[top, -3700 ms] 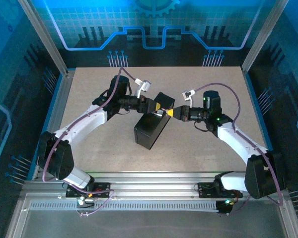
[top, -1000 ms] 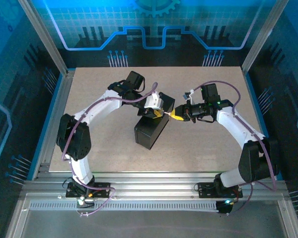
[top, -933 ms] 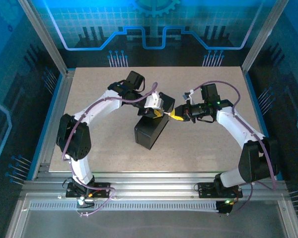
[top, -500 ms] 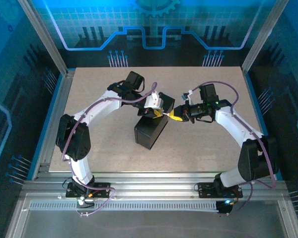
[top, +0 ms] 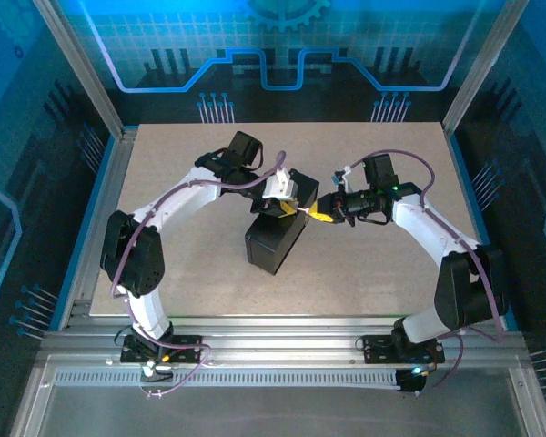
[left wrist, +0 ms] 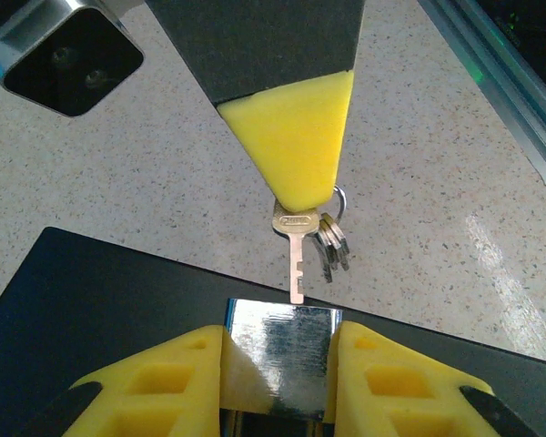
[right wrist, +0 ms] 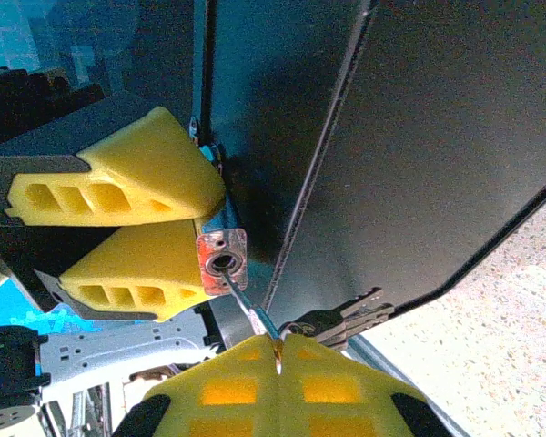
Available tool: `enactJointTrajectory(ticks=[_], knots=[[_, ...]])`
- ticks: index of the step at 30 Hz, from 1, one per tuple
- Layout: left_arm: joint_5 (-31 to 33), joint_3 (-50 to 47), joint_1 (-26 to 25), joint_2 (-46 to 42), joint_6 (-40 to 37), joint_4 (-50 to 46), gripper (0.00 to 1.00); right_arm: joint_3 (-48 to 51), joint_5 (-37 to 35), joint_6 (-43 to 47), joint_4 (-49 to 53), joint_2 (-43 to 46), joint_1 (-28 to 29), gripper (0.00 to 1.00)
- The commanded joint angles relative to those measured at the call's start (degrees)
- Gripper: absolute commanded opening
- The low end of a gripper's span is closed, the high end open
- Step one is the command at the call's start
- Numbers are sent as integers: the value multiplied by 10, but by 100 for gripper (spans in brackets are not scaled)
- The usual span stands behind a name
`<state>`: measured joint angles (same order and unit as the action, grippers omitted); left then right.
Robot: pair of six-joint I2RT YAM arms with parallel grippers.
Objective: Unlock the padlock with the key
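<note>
My left gripper [left wrist: 280, 364] is shut on the padlock [left wrist: 282, 346], whose shiny silvery body sits between the yellow pads above the black box [left wrist: 100, 300]. My right gripper [right wrist: 278, 350] is shut on the key [right wrist: 250, 314], pinching its head. The thin blade points at the padlock [right wrist: 221, 261], and its tip sits at the round keyhole while most of the blade is outside. In the left wrist view the key [left wrist: 296, 259] hangs from the right gripper's yellow pad [left wrist: 296, 137] and touches the padlock's edge. From above, both grippers [top: 287, 205] [top: 320, 212] meet tip to tip.
Spare keys [left wrist: 332, 246] on a ring dangle beside the held key. The black box [top: 278, 238] lies mid-table under the left gripper, its lid [right wrist: 419, 155] close to the right gripper. Metal frame rails [top: 118, 155] border the speckled table [top: 391, 273].
The right gripper has crept slightly down, bringing the key's tip up to the padlock. The left gripper has moved down.
</note>
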<state>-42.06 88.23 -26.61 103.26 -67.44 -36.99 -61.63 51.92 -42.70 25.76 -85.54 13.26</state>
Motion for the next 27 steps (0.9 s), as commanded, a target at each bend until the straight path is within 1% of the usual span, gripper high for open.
enactJointTrajectory(ticks=[1, 6, 16, 22, 27], knots=[[-44, 3, -2, -29, -4, 13, 13, -17, 14, -10, -23, -9, 17, 0], [-42, 8, -2, -26, -4, 12, 13, -22, 19, -16, -29, -8, 23, 0], [-4, 7, -4, -15, 10, 31, 12, 4, 25, -49, -66, 5, 17, 0], [-3, -2, -4, -20, 23, 54, 13, 9, 28, -57, -78, 2, 16, 0], [1, -2, -3, -19, 25, 54, 13, 22, 28, -56, -76, 11, 6, 0]])
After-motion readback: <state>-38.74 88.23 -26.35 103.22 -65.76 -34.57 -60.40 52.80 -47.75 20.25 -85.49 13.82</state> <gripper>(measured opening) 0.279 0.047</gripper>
